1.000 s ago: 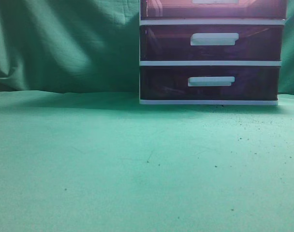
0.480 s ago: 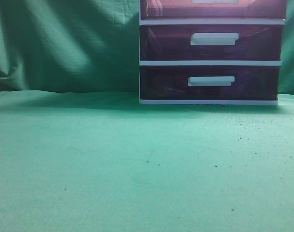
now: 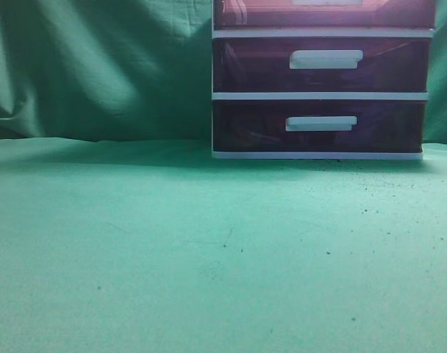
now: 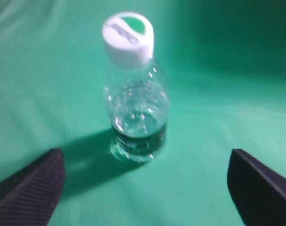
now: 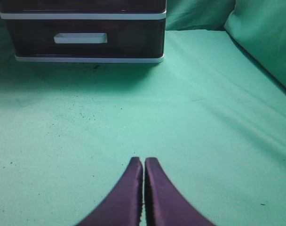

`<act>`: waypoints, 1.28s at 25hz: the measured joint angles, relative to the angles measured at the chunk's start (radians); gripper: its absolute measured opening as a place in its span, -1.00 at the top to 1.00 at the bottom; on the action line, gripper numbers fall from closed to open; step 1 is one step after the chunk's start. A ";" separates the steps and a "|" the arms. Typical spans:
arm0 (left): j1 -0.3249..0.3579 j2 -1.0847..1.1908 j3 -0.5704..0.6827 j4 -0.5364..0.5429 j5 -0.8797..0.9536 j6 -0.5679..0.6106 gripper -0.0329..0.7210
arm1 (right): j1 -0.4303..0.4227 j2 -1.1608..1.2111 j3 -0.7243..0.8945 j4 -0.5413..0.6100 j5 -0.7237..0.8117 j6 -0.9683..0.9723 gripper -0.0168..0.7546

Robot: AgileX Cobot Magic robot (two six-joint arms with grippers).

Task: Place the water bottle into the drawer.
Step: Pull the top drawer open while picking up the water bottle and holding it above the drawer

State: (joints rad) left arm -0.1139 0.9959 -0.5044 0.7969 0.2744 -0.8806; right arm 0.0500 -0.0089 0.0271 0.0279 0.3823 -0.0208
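Note:
A clear water bottle (image 4: 136, 108) with a white and green cap stands upright on the green cloth in the left wrist view. My left gripper (image 4: 145, 174) is open wide, its two dark fingers at the lower corners, a little short of the bottle. The pinkish top drawer (image 3: 324, 13) of the white-framed unit sits closed at the top edge of the exterior view. My right gripper (image 5: 143, 162) is shut and empty, low over the cloth, well in front of the unit's bottom drawer (image 5: 82, 40). The bottle and both grippers are out of the exterior view.
Two darker purple drawers (image 3: 323, 65) with white handles sit below the top one. Green cloth covers the table (image 3: 209, 250) and hangs behind as a backdrop. A raised fold of cloth (image 5: 265, 33) stands at the right in the right wrist view.

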 joint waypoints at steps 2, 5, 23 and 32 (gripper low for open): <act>0.000 0.052 -0.031 0.137 0.001 -0.144 -0.80 | 0.000 0.000 0.000 0.000 0.000 0.000 0.96; 0.000 0.137 -0.078 0.293 0.009 -0.333 -0.80 | 0.000 0.000 0.000 0.000 0.000 0.000 0.96; 0.000 0.568 -0.267 0.579 0.037 -0.584 -0.22 | 0.000 0.000 0.000 0.000 0.000 0.000 0.96; 0.000 0.516 -0.271 0.587 -0.058 -0.586 0.14 | 0.000 0.000 0.000 0.000 0.000 0.000 0.96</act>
State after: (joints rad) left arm -0.1139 1.5115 -0.7756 1.3834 0.2161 -1.4669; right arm 0.0500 -0.0089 0.0271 0.0279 0.3823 -0.0208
